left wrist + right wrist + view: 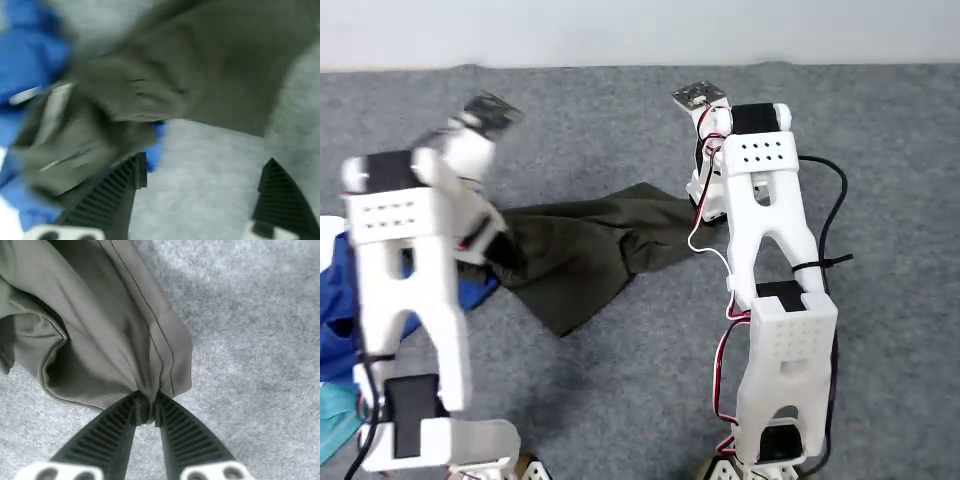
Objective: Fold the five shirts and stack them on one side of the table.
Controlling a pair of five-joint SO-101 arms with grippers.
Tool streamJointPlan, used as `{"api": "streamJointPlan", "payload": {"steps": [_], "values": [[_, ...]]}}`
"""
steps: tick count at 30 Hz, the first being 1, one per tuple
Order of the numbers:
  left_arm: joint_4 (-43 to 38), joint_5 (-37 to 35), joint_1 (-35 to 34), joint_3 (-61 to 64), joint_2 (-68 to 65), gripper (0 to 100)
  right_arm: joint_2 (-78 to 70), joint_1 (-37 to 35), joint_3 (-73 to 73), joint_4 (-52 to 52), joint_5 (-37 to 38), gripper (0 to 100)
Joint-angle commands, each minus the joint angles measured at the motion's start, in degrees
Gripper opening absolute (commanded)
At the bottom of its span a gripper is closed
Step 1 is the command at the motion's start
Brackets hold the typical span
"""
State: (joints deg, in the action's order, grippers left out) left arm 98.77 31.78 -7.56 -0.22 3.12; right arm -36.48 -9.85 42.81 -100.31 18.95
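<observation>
Olive shirt (580, 250) lying crumpled mid table (880, 150), one hem being pinched by right gripper (147, 407), opposite end overlapping blue shirt (340, 300). Blue shirt bunching at table edge, teal shirt (332, 420) lying beside it.

The left arm (415, 300) is a chain of white moulded plastic links with black motor blocks (412, 408) set between them. A grid of small round holes (395, 212) dots its upper plate, and a thin black cable (362, 440) hangs at its seven o'clock. The right arm (775, 300) has the same white shells, hole grids and black motors. Red and white wires (722, 350) run along its nine o'clock side, and a thicker black cable (832, 200) loops out at three o'clock, cinched by a black tie (825, 264). The left arm's fingers (112, 195) are black ribbed plastic wedges. The right arm's fingers (190, 435) match, seated on white bases with round screw holes (47, 474).
</observation>
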Motion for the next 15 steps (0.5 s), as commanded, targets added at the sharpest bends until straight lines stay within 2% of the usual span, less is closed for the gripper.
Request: {"api": "streamJointPlan", "payload": {"steps": [1,4,8,15], "values": [[-0.79,0.26,7.12,5.85,2.55,33,0.92,0.75,0.53,-2.07,0.09,0.9],[-6.95,0.26,10.2,12.44,2.55,32,0.92,0.75,0.53,-2.07,0.09,0.9],[-16.18,0.44,10.81,19.91,2.55,31,0.92,0.92,0.53,-2.07,0.09,0.9],[-24.62,0.62,10.81,28.88,2.46,31,0.84,0.92,0.53,-2.07,0.09,0.9]]}}
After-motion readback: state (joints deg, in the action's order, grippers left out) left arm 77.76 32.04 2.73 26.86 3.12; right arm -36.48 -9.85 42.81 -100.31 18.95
